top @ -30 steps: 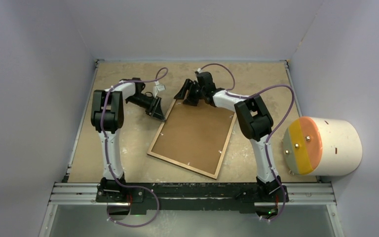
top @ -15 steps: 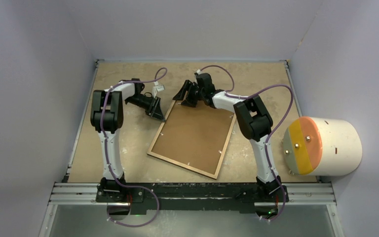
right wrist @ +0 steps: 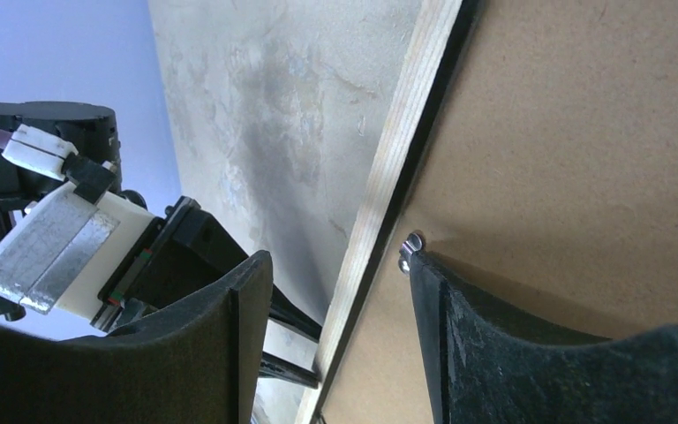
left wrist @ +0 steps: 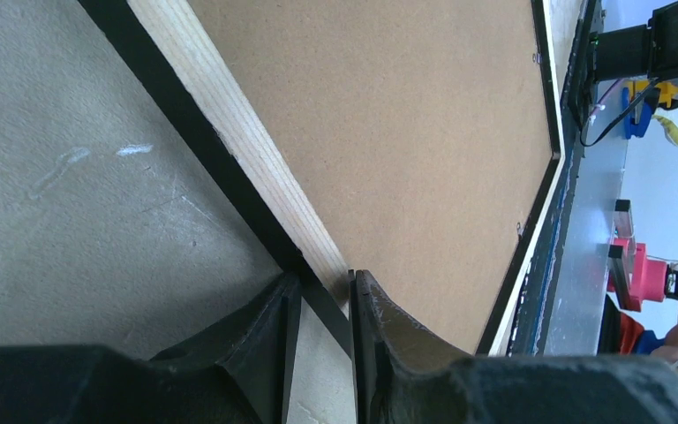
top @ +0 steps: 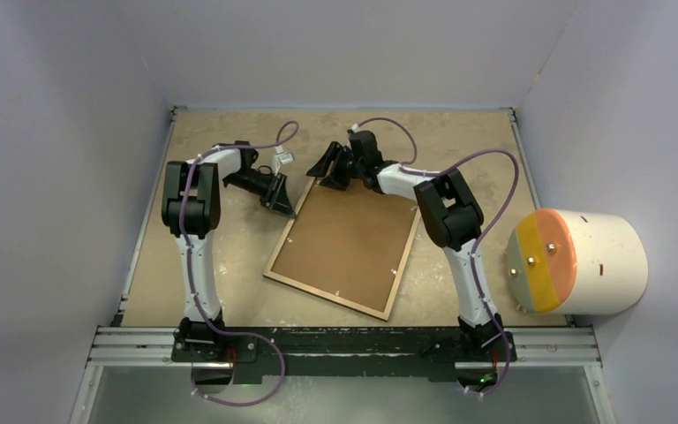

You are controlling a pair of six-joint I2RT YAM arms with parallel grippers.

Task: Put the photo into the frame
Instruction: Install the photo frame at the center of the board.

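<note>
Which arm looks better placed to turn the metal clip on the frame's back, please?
Right: the right gripper is open with one finger beside the clip, while the left gripper pinches the frame rim.

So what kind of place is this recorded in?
Likely a lab robot cell: plain grey walls box in a scuffed table, with the left arm and right arm bolted to a metal rail.

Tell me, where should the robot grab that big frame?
By its thin wooden rim, coming in from outside an edge. The frame lies flat and is too wide to span, so only the rim fits between fingers, the way the left gripper pinches the left side.
</note>
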